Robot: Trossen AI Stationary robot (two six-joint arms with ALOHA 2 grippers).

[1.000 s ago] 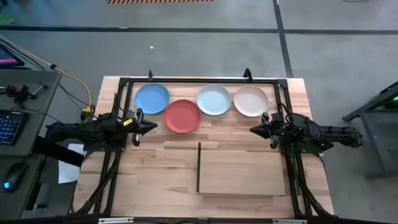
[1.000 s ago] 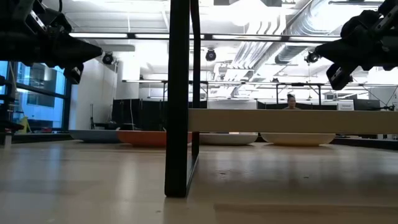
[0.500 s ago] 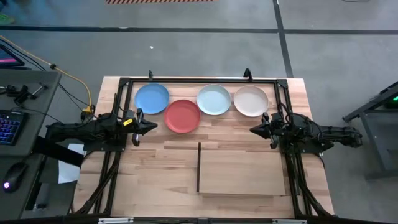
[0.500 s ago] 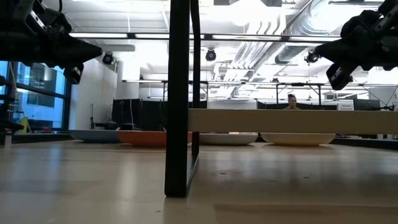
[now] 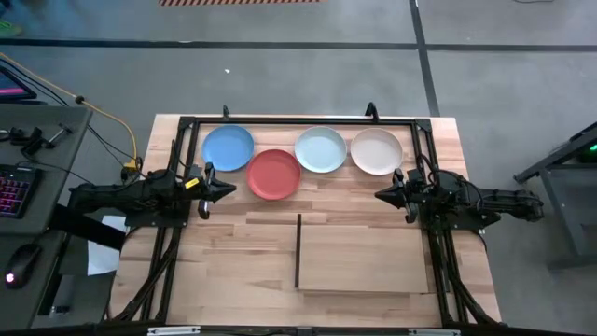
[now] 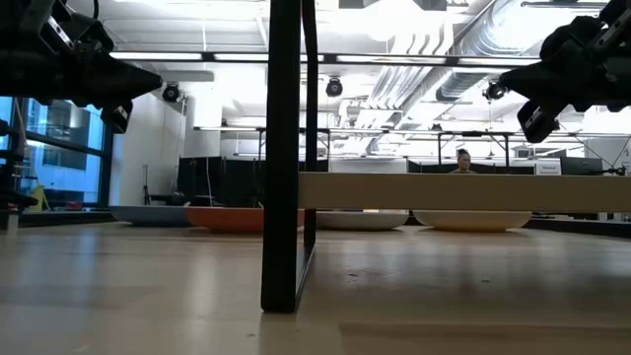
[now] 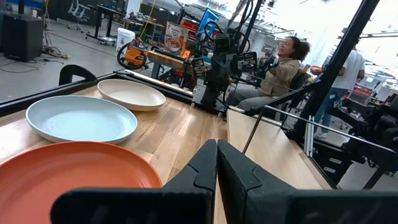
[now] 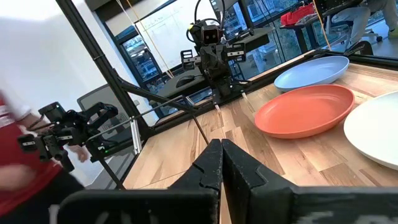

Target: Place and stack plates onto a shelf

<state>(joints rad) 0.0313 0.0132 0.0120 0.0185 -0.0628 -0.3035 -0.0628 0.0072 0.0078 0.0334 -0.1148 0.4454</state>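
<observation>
Four plates lie flat on the tabletop in a row near the far edge: blue (image 5: 228,147), red (image 5: 274,174), pale blue-grey (image 5: 321,149) and cream-white (image 5: 376,150). The shelf (image 5: 364,253), a light-wood panel with a black upright strip (image 5: 298,251), stands near the near edge. My left gripper (image 5: 229,189) hovers shut above the table, left of the red plate (image 7: 68,174). My right gripper (image 5: 379,195) hovers shut, just nearer than the cream-white plate. The two grippers point at each other.
A black frame (image 5: 298,120) runs round the table's far and side edges. Bare wood lies between the grippers and left of the shelf. People sit and stand beyond the table's right side, one of them (image 7: 283,62) seated. A keyboard and mouse are on a desk (image 5: 19,187) to the left.
</observation>
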